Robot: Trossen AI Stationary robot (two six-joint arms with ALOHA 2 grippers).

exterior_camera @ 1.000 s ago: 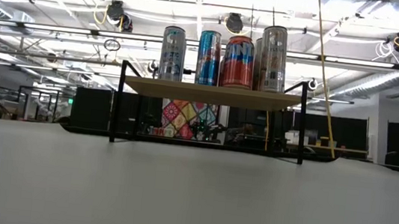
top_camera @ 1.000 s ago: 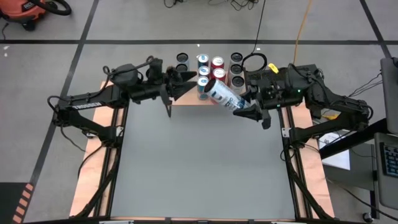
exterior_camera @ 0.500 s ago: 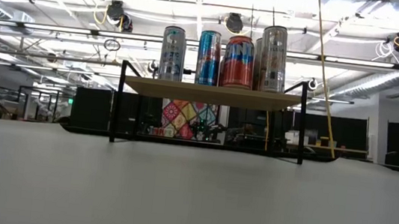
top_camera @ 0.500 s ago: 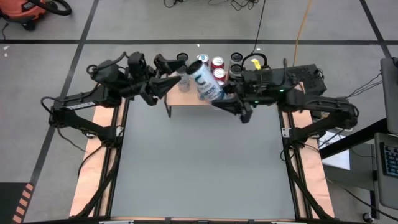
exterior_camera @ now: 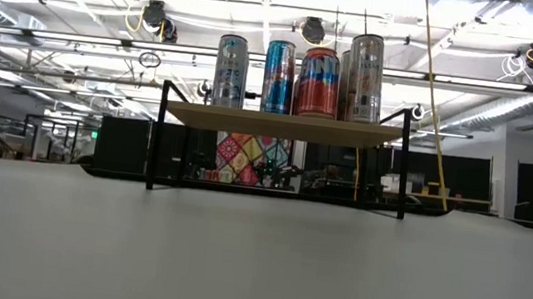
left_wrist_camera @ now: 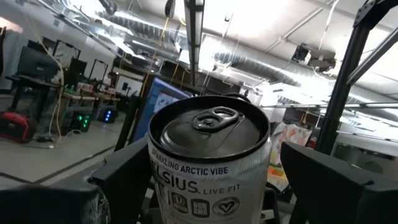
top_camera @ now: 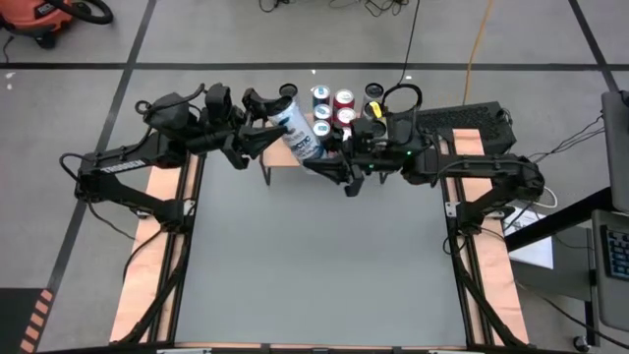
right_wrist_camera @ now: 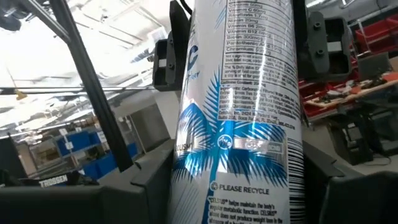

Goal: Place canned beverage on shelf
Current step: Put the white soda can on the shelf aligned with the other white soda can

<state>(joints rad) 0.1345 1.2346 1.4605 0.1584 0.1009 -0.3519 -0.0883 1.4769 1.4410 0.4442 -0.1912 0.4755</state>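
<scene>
The right pincer grips a white and blue can, tilted, above the left front of the shelf. The left pincer stands wide around the can's top, its fingers on either side.

Can base cut off by picture edge; both arms unseen in low view.
</scene>
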